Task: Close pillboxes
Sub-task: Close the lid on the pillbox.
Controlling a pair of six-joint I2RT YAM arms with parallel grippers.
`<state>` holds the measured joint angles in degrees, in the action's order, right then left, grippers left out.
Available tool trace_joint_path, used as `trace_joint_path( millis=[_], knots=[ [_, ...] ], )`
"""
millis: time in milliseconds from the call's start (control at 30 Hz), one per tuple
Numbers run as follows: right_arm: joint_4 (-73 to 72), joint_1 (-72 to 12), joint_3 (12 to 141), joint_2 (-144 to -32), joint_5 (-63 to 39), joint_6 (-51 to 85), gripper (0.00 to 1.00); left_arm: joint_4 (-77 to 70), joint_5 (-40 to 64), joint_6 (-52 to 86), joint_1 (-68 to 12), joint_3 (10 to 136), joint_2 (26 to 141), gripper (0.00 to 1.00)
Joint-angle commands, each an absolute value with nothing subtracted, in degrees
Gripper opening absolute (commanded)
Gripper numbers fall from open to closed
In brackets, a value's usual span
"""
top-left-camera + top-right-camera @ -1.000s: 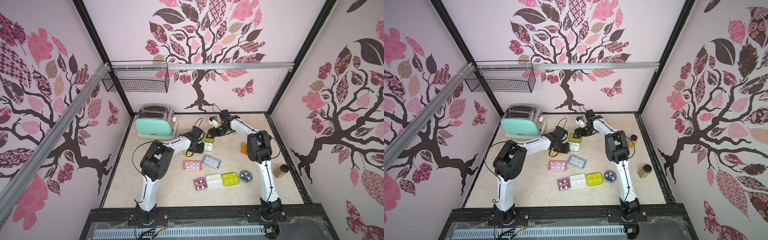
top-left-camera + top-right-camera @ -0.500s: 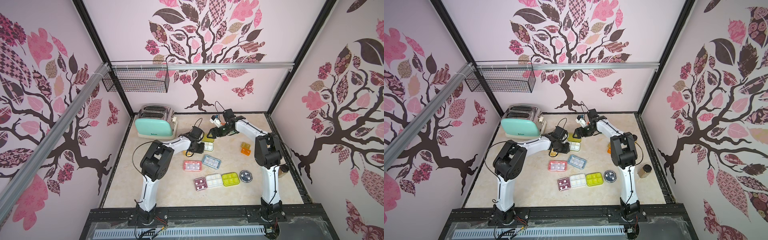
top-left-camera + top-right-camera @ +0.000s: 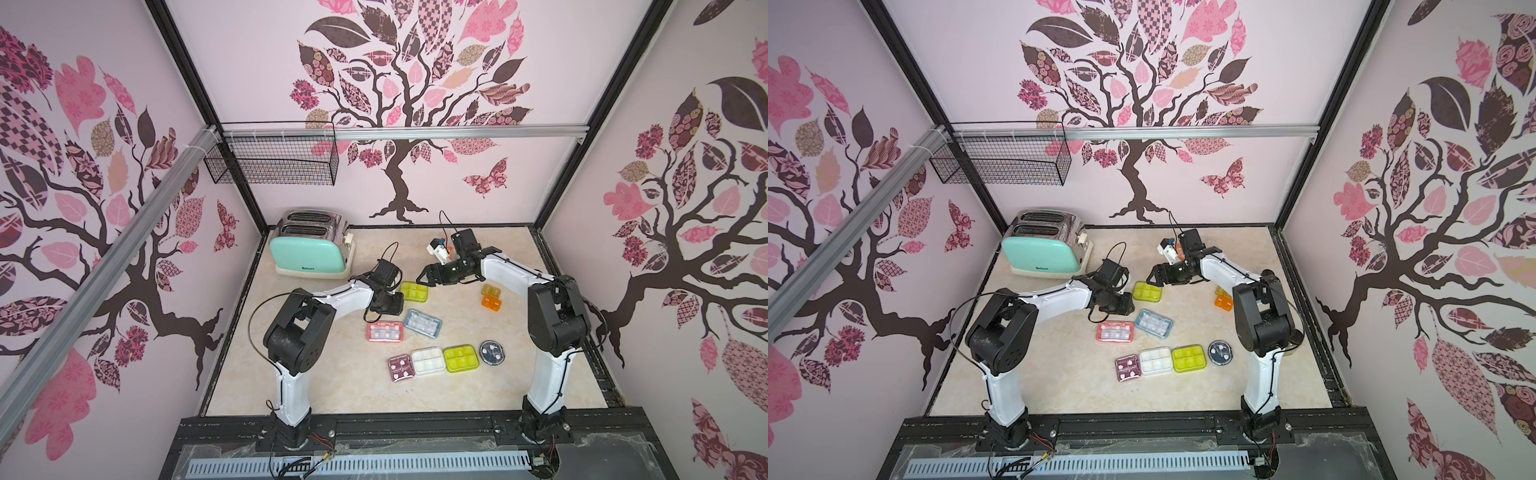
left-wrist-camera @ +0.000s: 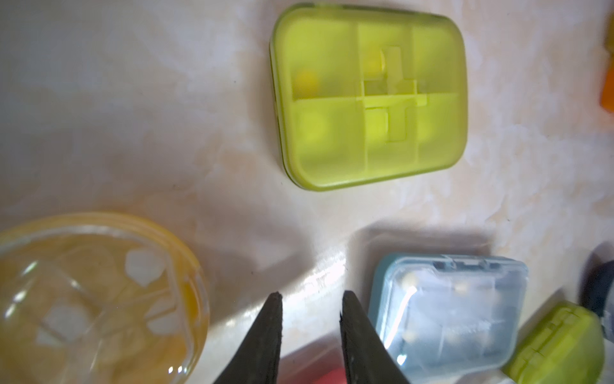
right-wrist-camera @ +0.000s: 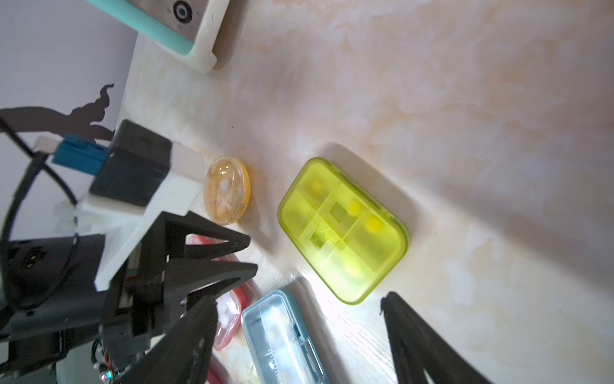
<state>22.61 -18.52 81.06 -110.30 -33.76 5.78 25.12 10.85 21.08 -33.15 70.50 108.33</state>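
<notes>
Ten pillboxes are what I count on the marble-pattern tabletop [image 3: 332,386], and nearly all seem to have the lid lying flat. The rectangular yellow-green translucent plastic pillbox [image 4: 368,96] lies between my two arms in the far half of the tabletop. It looks closed in both wrist views, with its lid level on the base. The round yellow pillbox with a clear lid [image 4: 93,299] and the light blue rectangular pillbox [image 4: 445,309] near it look closed too.

In both top views the pink rectangular pillbox [image 3: 385,331] shows a flat lid. So does the near row: the maroon square pillbox [image 3: 401,367], the white rectangular pillbox [image 3: 429,361], the second yellow-green pillbox [image 3: 461,358] and the round navy pillbox [image 3: 491,352]. The small yellow pillbox [image 3: 490,289] touches the small orange pillbox [image 3: 492,302] near the right arm, and these are too small for me to tell. I judge that little is left, perhaps only these two.

The left pincer [image 4: 310,299] has its fingers a little apart with nothing between them, low over the tabletop. The right pincer [image 3: 424,279] stands wide apart and empty, just beside the far yellow-green box.

The round yellow box shows only in the wrist views, because in the top views the left arm covers it. The near row as a whole, and the yellow and orange pair, I see properly only from above.
</notes>
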Motion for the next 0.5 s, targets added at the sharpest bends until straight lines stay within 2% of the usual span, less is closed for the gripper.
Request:
trace_joint_path(
  millis=[0, 100, 167, 233, 333, 467],
  knots=[
    [16.69, -18.61, 78.39, -107.86, -28.88, 14.15, 0.83, 26.11, 10.69, 20.37, -33.45, 70.99, 105.17, 0.45],
    [14.59, -18.63, 75.89, -107.58, -27.8, 18.19, 0.84, 26.81, 10.28, 19.6, -33.28, 73.5, 105.8, 0.59],
    [13.34, -18.63, 74.32, -107.58, -28.24, 20.44, 0.81, 26.97, 10.37, 18.77, -33.22, 75.59, 106.96, 0.71],
    [12.21, -18.63, 72.72, -107.66, -28.54, 22.23, 0.77, 27.43, 9.82, 17.9, -33.06, 77.9, 108.53, 0.79],
    [9.59, -18.65, 70.68, -107.91, -29.9, 24.06, 0.71, 28.1, 9.39, 17.15, -32.37, 80.67, 110.59, 0.83],
    [8.1, -18.72, 69.61, -109.23, -30.88, 25.15, 0.69, 26.42, 10.62, 17.27, -30.52, 82.08, 113.02, 0.83]
  ],
)
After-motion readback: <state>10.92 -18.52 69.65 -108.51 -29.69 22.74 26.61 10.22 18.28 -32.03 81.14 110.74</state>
